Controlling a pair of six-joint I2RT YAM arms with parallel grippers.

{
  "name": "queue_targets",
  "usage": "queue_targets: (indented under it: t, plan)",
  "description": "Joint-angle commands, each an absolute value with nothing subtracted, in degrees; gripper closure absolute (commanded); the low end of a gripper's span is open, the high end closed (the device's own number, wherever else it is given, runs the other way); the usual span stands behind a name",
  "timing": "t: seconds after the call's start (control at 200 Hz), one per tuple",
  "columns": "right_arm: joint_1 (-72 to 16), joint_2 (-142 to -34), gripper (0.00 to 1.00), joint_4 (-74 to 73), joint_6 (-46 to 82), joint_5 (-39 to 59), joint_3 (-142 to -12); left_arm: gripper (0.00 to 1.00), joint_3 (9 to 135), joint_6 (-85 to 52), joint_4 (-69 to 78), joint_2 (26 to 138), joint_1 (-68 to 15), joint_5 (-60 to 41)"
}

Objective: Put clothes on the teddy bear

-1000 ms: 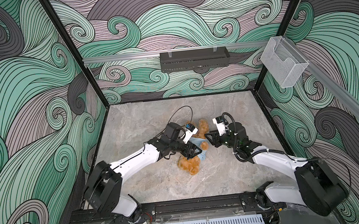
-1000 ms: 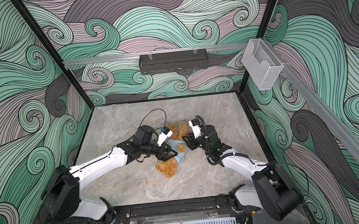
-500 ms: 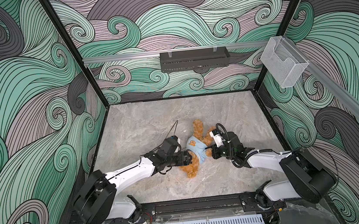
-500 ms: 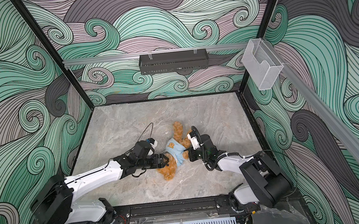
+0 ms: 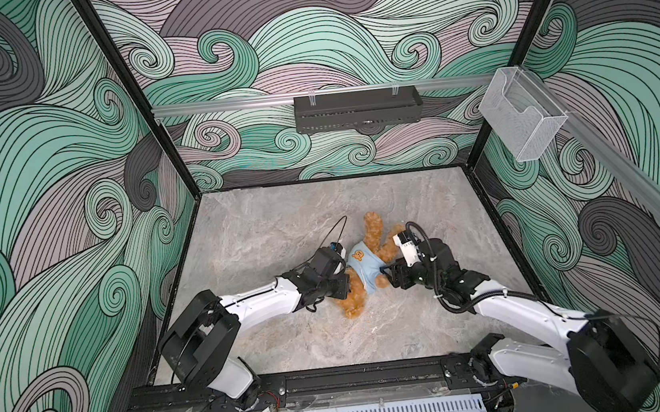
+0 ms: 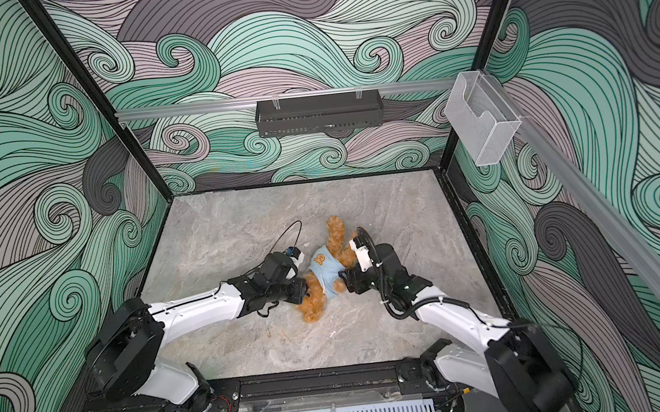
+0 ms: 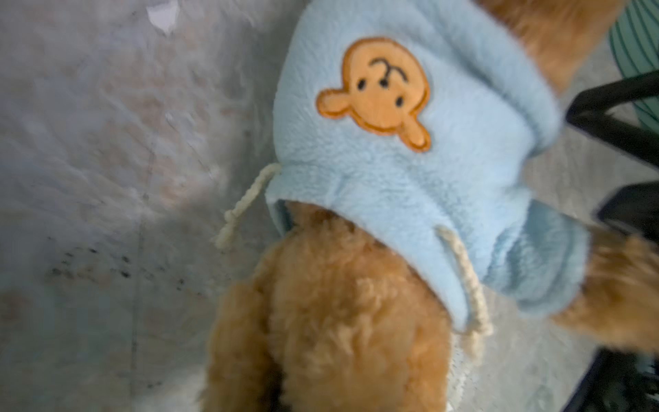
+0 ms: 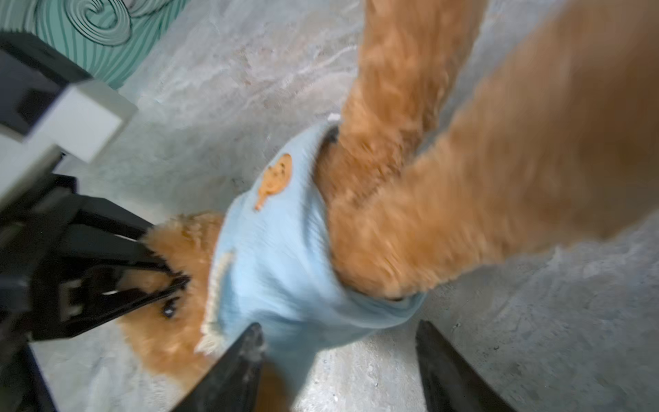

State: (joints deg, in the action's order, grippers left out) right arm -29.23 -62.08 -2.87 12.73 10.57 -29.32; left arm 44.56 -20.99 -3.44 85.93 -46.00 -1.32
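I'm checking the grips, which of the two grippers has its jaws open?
The right gripper: its jaws stand apart at the light-blue hoodie, while the left gripper is shut on the head of the teddy bear.

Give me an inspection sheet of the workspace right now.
Surface: grey marbled tabletop.
Job's things: teddy bear lying flat, light-blue garment around its torso, legs uncovered.
Clutter: nothing seen.
Grippers: left gripper shut, tips at the bear's head; right gripper open beside the garment.
Cables: black cable loops above the left wrist; ribbed hose along the right arm.
Surroundings: wave-patterned walls, black tray and clear holder on the rails.
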Motion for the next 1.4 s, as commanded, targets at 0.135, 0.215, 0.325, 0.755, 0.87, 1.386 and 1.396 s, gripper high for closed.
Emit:
queue_targets:
  t: [0.135, 0.215, 0.325, 0.755, 0.87, 1.386, 1.396]
  plan:
    - [-22.6, -57.2, 0.11, 11.5, 7.7, 16.3, -43.5, 1.0, 39.3, 15.9, 10.4, 73.0, -46.2, 17.7]
    - [-19.9, -59.2, 0.08, 13.1, 8.4, 23.6, -47.0, 1.0, 37.7, 22.7, 14.2, 70.2, -46.2, 20.0]
    - [-15.5, -61.3, 0.06, 13.2, 10.7, 30.6, -50.2, 1.0, 36.2, 32.9, 17.6, 68.1, -46.2, 21.0]
    - [-17.0, -71.0, 0.07, 7.8, 6.0, 38.7, -53.2, 1.0, 35.5, 47.2, 23.1, 68.0, -46.2, 21.0]
    - [-18.3, -74.5, 0.07, 6.4, 3.2, 37.6, -52.3, 1.0, 34.6, 47.3, 23.1, 66.7, -46.2, 19.8]
    - [-20.9, -84.3, 0.67, -12.5, 17.5, 36.8, -35.3, 0.85, 33.1, 32.7, 18.7, 72.0, -39.9, 8.6]
    - [-21.2, -84.6, 0.68, -13.1, 18.1, 36.7, -35.0, 0.82, 33.4, 32.2, 18.7, 72.4, -39.6, 8.4]
